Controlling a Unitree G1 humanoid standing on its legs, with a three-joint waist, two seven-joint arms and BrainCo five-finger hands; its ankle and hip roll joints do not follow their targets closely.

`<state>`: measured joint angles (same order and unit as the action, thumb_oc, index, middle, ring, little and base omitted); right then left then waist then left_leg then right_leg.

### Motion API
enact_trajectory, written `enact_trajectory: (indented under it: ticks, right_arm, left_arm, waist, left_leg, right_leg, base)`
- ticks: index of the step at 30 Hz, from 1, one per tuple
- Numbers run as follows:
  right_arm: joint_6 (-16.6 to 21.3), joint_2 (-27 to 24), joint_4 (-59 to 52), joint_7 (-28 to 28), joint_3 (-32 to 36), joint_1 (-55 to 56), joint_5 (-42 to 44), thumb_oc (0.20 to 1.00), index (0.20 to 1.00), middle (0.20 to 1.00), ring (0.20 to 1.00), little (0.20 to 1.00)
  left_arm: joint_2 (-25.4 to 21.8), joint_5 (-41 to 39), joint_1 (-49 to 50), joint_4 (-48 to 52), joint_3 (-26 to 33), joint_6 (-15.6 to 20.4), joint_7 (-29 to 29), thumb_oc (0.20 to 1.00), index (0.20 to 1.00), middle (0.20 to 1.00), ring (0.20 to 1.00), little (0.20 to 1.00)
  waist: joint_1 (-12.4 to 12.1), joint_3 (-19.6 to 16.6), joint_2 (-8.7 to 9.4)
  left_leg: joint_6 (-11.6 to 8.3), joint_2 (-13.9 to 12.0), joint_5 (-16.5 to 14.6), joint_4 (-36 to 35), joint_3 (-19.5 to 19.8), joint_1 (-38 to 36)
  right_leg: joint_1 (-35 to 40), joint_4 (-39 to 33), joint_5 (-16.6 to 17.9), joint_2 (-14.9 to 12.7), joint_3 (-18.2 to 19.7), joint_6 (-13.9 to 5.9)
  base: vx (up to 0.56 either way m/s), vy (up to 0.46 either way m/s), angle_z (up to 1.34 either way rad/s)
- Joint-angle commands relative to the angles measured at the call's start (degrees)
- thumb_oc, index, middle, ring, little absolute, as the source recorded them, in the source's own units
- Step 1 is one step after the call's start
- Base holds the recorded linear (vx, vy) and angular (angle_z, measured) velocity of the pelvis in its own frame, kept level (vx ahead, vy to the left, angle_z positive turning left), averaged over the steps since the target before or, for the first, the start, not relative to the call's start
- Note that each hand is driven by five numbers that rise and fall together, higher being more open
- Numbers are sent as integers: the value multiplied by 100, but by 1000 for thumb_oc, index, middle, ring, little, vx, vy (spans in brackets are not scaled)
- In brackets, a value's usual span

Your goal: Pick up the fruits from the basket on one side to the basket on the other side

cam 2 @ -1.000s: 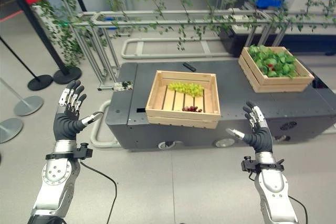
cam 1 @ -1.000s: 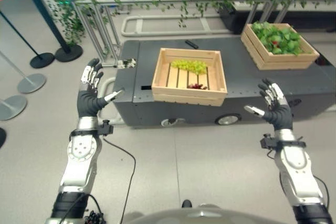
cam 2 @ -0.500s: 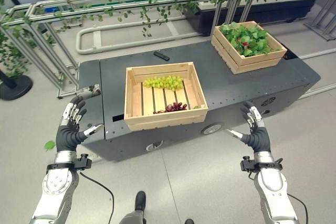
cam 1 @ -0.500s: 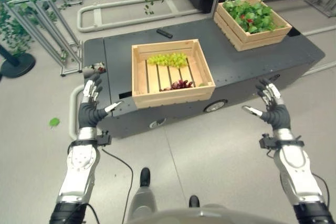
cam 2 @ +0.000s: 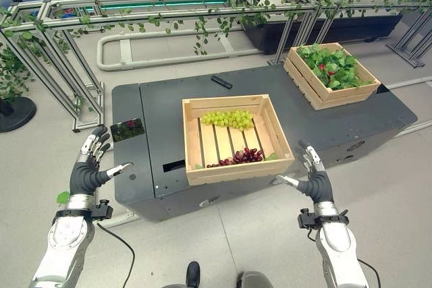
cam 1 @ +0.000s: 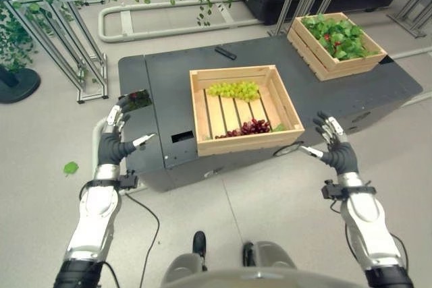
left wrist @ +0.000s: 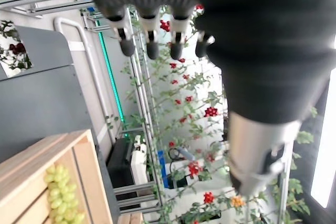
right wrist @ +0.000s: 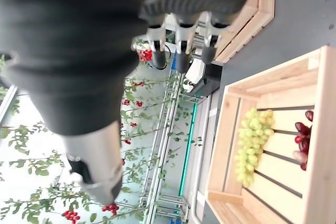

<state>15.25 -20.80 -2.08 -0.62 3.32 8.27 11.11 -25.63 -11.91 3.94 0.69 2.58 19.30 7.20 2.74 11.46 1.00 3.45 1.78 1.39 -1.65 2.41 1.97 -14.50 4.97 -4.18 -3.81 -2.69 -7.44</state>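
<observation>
A wooden crate [cam 1: 200, 110] sits on the dark cart top [cam 1: 169, 92]. In it lie a bunch of green grapes [cam 1: 233, 90] at the far end and a bunch of dark red grapes [cam 1: 248, 127] at the near end. A second wooden crate [cam 1: 324, 63] full of green leaves and red fruit [cam 1: 339, 37] stands at the cart's far right. My left hand [cam 1: 116, 141] hangs open at the cart's left edge, holding nothing. My right hand [cam 1: 333, 150] is open too, just right of the near crate's front corner.
A black remote-like object [cam 1: 225, 52] lies on the cart behind the near crate. A metal frame with vines [cam 1: 81, 38] stands behind and left of the cart. A green leaf [cam 1: 70, 167] lies on the floor at left.
The whole picture has shifted, so the camera moved. Both hands stay raised and open, and now stand closer to the near crate's sides.
</observation>
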Motion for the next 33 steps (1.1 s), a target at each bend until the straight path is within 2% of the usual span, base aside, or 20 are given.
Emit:
enact_trajectory:
  ticks: [1,4,6,7,8,10,11,13,14,16,17,18,19,21,26,33]
  right_arm:
    - [225,-132,-76,-123,141,-269,-83,1000,1000,1000,1000,1000]
    - [202,-180,-51,-109,163,-224,-161,1000,1000,1000,1000,1000]
    - [199,-209,-15,-85,213,-154,-144,1000,1000,1000,1000,1000]
    - [201,-223,-17,-91,227,-124,-87,1000,1000,1000,1000,1000]
    - [202,-224,-17,-91,228,-124,-87,1000,1000,1000,1000,1000]
    - [263,-294,-47,-97,313,-27,163,1000,1000,1000,1000,1000]
    - [282,-303,-38,-100,301,-22,269,1000,1000,1000,1000,1000]
    - [283,-345,20,-162,278,-15,318,1000,1000,1000,1000,1000]
    - [269,-346,49,-193,272,-10,302,1000,1000,1000,1000,1000]
    - [269,-339,220,-286,226,-32,298,1000,1000,1000,1000,1000]
    - [272,-339,274,-317,201,-32,259,1000,1000,1000,1000,1000]
    - [275,-340,278,-320,199,-32,256,1000,1000,1000,1000,1000]
    - [242,-368,526,-304,55,-57,170,1000,1000,1000,1000,1000]
    - [187,-385,853,-308,-113,-72,-8,1000,1000,1000,1000,1000]
    - [108,-300,1800,-346,-342,-34,-213,1000,1000,1000,1000,1000]
    - [-103,-139,3823,-251,-942,-383,-224,1000,1000,1000,1000,1000]
  left_arm:
    - [-53,68,-84,328,45,255,45,1000,1000,1000,1000,1000]
    - [17,45,-60,300,-12,277,-7,1000,1000,1000,1000,1000]
    - [84,49,-24,199,-59,251,-22,1000,1000,1000,1000,1000]
    - [135,-24,-36,138,-102,236,-42,1000,1000,1000,1000,1000]
    - [135,-24,-36,138,-103,236,-42,1000,1000,1000,1000,1000]
    - [239,-122,-91,25,-217,200,-98,1000,1000,1000,1000,1000]
    - [244,-164,-115,30,-224,219,-98,1000,1000,1000,1000,1000]
    - [293,-253,-150,-14,-282,232,-55,1000,1000,1000,1000,1000]
    - [320,-286,-156,-49,-304,222,-54,1000,1000,1000,1000,1000]
    - [350,-283,-176,-233,-400,182,-30,1000,1000,1000,1000,1000]
    - [339,-224,-171,-288,-437,174,-14,1000,1000,1000,1000,1000]
    - [341,-221,-173,-293,-441,177,-11,1000,1000,1000,1000,1000]
    - [310,-67,-159,-607,-542,170,71,1000,1000,1000,1000,1000]
    - [297,92,-167,-1114,-685,123,38,1000,1000,1000,1000,1000]
    - [355,367,-173,-2466,-879,-58,38,1000,1000,1000,1000,1000]
    - [632,796,-466,-5076,-1151,-415,-38,1000,1000,1000,1000,1000]
  waist:
    - [70,-105,29]
    - [85,-200,116]
    - [145,-302,164]
    - [160,-336,172]
    - [166,-332,169]
    - [193,-325,176]
    - [169,-306,184]
    - [130,-240,211]
    - [125,-240,209]
    - [99,-287,154]
    - [68,-300,127]
    - [63,-302,132]
    - [26,-306,72]
    - [40,-313,72]
    - [54,-471,102]
    - [45,-518,166]
  left_leg:
    - [-427,-102,-834,391,-95,-384]
    - [-488,-120,-1060,484,-70,-577]
    - [-588,-210,-1226,768,20,-682]
    - [-678,-270,-1227,973,21,-703]
    - [-679,-273,-1233,983,28,-702]
    - [-976,-421,-827,2117,18,-321]
    - [-1068,-463,-606,2419,6,-190]
    - [-1100,-506,-463,2765,-28,93]
    - [-1049,-589,-509,2540,-117,170]
    - [-927,-705,-633,1512,-283,282]
    - [-893,-689,-560,1114,-285,230]
    - [-892,-683,-533,1055,-294,195]
    - [-854,-629,-353,789,-139,201]
    - [-849,-538,-435,866,-34,186]
    - [-747,-492,-479,527,-233,-86]
    - [-646,-437,-517,293,-395,-333]
  right_leg:
    - [143,-326,513,-358,95,-280]
    - [345,-278,616,-431,-46,-273]
    - [518,-137,506,-279,-1,-175]
    - [647,-94,458,-228,-88,-118]
    - [653,-96,457,-226,-95,-117]
    - [1082,-193,303,-104,-350,90]
    - [1183,-226,254,-73,-394,159]
    - [1371,-337,164,-55,-440,256]
    - [1439,-393,113,-37,-478,249]
    - [1549,-508,36,-5,-511,192]
    - [1575,-528,22,20,-489,177]
    - [1580,-530,20,14,-484,176]
    - [1571,-407,-48,55,-432,160]
    - [1575,-434,-18,24,-343,142]
    - [1635,-495,48,-76,-205,75]
    - [1646,-637,182,-165,-114,-32]
  base:
    - [281,-136,40]
    - [292,-213,52]
    - [354,-295,62]
    - [227,-212,77]
    - [242,-303,82]
    - [208,-335,72]
    - [119,-248,61]
    - [92,-201,10]
    - [104,-135,-12]
    - [136,-40,7]
    - [102,5,7]
    - [140,31,-9]
    - [94,44,-14]
    - [77,74,-53]
    - [65,97,-36]
    - [1,66,-1]
